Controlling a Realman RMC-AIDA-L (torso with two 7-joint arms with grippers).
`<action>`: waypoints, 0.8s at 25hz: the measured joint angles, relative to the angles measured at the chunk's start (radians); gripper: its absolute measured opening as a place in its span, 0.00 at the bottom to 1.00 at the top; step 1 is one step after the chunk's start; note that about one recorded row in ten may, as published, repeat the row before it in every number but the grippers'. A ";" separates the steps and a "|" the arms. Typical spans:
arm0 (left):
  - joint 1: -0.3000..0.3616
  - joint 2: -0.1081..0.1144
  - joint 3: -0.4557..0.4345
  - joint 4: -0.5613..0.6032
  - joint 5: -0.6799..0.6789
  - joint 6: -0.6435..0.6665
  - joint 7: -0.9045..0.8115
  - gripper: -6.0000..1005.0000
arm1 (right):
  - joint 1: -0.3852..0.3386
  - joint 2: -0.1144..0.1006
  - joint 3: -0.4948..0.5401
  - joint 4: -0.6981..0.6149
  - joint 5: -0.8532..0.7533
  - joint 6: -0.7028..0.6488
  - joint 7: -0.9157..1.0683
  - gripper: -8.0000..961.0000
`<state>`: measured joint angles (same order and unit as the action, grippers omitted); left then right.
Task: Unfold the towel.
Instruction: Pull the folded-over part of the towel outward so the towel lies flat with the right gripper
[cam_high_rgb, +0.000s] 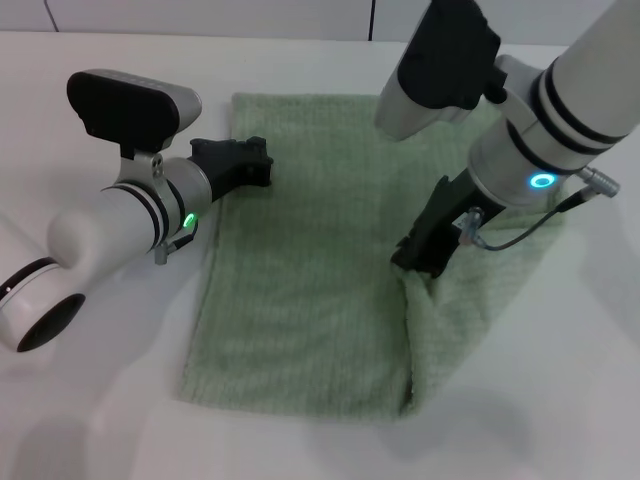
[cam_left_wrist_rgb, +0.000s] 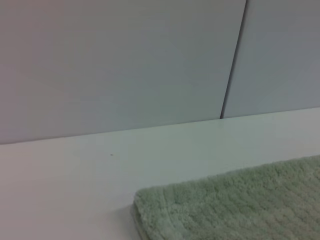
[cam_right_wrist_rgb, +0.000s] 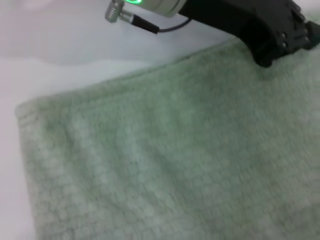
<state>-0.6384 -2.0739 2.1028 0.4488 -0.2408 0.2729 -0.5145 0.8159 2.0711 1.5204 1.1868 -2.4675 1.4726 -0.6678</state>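
The pale green towel lies on the white table, with a folded layer along its right side. My right gripper is shut on the edge of that folded layer near the towel's middle and holds it slightly raised. My left gripper rests low at the towel's far left edge, touching it or just above it. The left wrist view shows a far corner of the towel. The right wrist view shows the towel's ribbed surface and the left gripper at its edge.
A pale wall with a dark vertical seam stands behind the table. A thin cable loops from my right wrist above the towel's right side. Bare table surrounds the towel on the left and front.
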 joint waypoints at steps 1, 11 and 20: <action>0.000 0.000 0.000 0.000 0.000 0.000 0.000 0.00 | 0.000 0.000 0.000 0.000 0.000 0.000 0.000 0.06; 0.009 0.001 0.000 0.015 0.000 -0.003 0.001 0.00 | -0.048 0.003 0.020 0.145 -0.037 0.102 0.043 0.06; 0.013 0.003 0.000 0.017 0.000 -0.003 0.001 0.00 | -0.095 0.004 0.023 0.266 -0.078 0.187 0.078 0.06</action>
<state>-0.6257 -2.0714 2.1031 0.4659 -0.2408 0.2694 -0.5138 0.7208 2.0748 1.5433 1.4532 -2.5457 1.6597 -0.5902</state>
